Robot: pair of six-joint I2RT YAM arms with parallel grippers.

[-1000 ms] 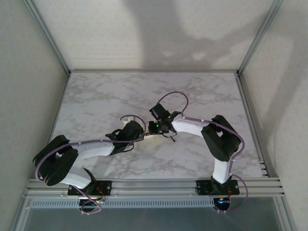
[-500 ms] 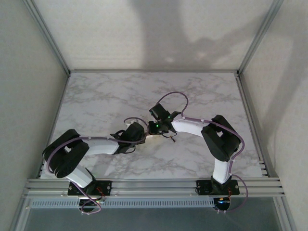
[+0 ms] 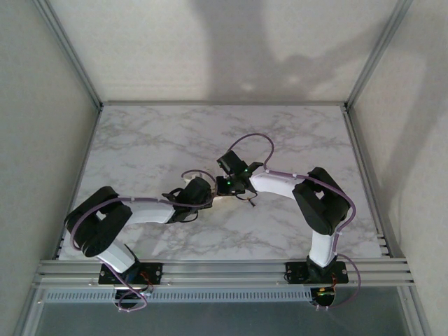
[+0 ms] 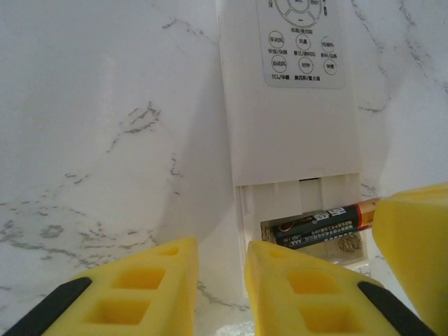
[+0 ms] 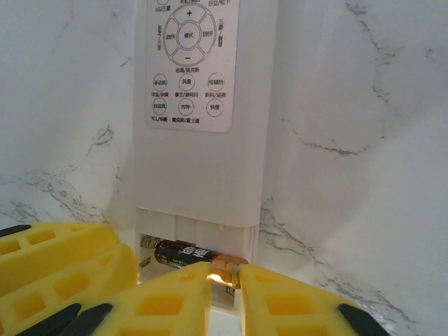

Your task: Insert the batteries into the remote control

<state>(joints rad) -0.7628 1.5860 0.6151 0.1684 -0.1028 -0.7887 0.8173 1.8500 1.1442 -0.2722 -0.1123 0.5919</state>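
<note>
The white remote control (image 4: 294, 140) lies button side up on the marble, its battery bay uncovered at the near end. One battery (image 4: 322, 225), dark with a copper end, lies slanted across that bay. My right gripper (image 5: 224, 280) is shut on the battery (image 5: 178, 253), pinching its copper end over the remote control (image 5: 203, 168). My left gripper (image 4: 220, 276) is narrowly open, astride the remote's left edge, with its right finger over the bay's near end. In the top view, the left gripper (image 3: 203, 196) and right gripper (image 3: 222, 192) meet at mid-table.
The marble table (image 3: 280, 140) is walled on three sides, with aluminium posts at the corners. The right gripper's yellow finger (image 4: 413, 245) shows in the left wrist view, and the left gripper's finger (image 5: 56, 259) in the right wrist view. Open marble lies behind the arms.
The left arm's elbow and shoulder links have swung right and away from the table's left edge, while its gripper stays at the remote. The right arm has held still.
</note>
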